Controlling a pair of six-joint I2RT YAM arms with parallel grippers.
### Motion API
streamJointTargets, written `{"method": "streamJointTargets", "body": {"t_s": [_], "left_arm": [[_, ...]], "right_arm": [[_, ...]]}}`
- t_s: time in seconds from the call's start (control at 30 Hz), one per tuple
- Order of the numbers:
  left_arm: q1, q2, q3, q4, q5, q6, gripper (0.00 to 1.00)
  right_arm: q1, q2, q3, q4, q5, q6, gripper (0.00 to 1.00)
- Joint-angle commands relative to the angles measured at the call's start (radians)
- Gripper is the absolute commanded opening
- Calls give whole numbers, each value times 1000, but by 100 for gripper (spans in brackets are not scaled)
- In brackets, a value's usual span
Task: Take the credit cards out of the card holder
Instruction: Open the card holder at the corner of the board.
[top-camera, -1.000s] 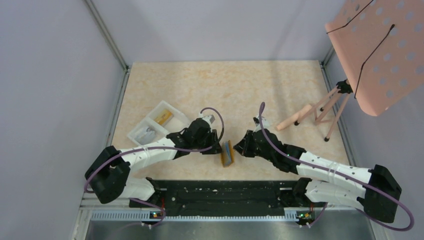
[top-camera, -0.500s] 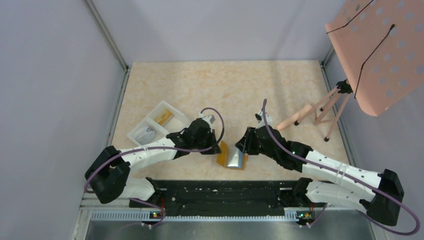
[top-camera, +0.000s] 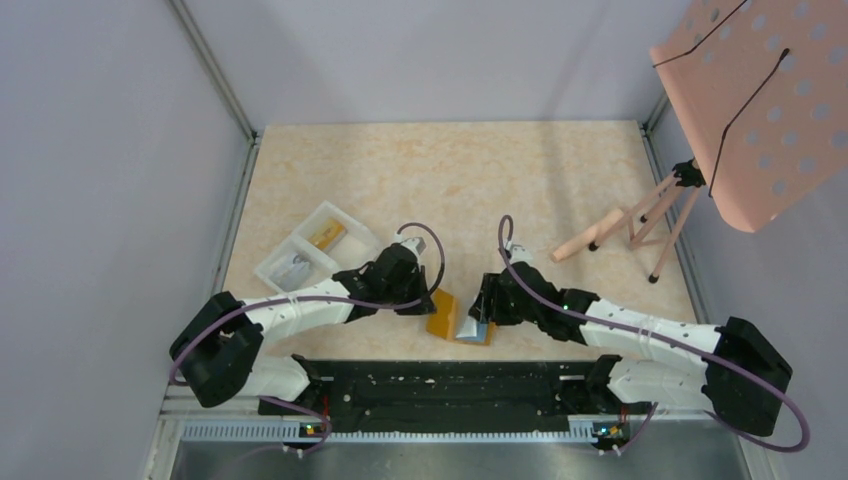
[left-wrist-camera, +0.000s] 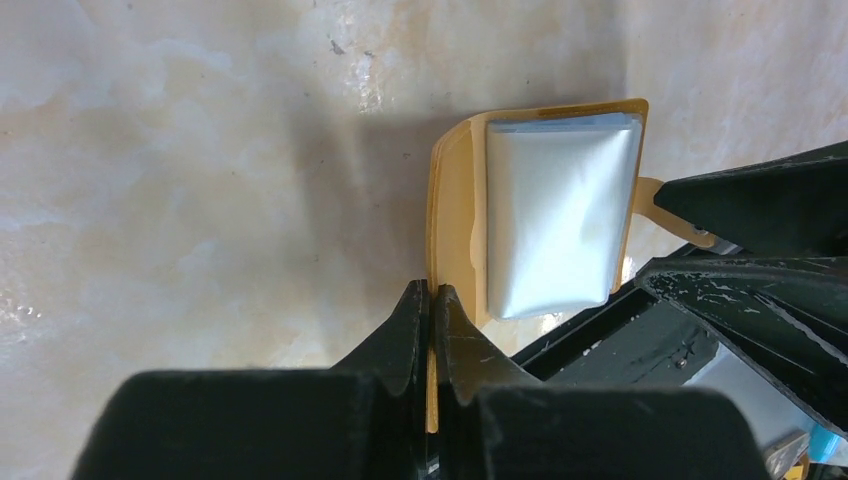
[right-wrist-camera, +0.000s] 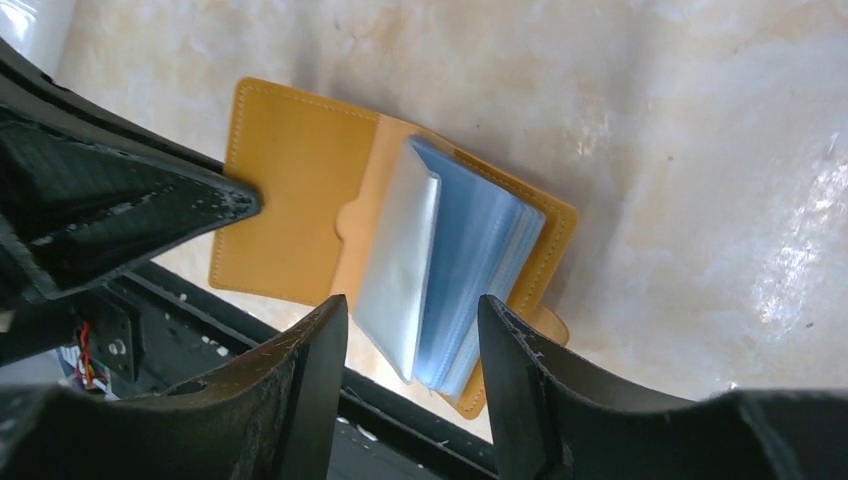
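1. The card holder lay open on the counter near its front edge, between the arms. The credit cards sat inside it, none drawn out yet.
2. The left end effector was clamped tight on the card holder's cover edge, pinning it.
3. The right end effector stood about half open, straddling the card stack and gripping nothing.
4. Next, it likely needed to pinch one card's edge and slide it free.
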Motion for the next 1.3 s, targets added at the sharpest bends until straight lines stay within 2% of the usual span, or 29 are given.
{"method": "streamJointTargets", "body": {"t_s": [0.0,0.23,0.43,0.67,0.73,0.9,1.0,1.1,1.27], "left_arm": [[-6,-16,-25,-11,-23,15,0],[-5,-17,-39,-4,-22,13,0],[-6,-24,-50,5,-19,11,0],[-6,-23,-59,23,-10,1,0],[-5,-26,-63,26,-11,-3,0],[-5,-37,-77,31,-14,-15,0],[-5,-45,-81,32,-16,-17,0],[-5,-49,-83,33,-19,-20,0],[-5,-50,-88,38,-16,-24,0]], "right_arm": [[-19,7,-39,98,-57,25,50],[-21,41,-71,172,-105,53,42],[-21,48,-68,201,-118,84,44],[-21,82,-74,341,-193,119,44],[-20,87,-58,316,-178,113,45],[-21,44,1,105,-53,101,49],[-21,14,-1,52,-28,116,50],[-20,11,-22,49,-27,138,50],[-20,58,-52,140,-75,147,49]]}}
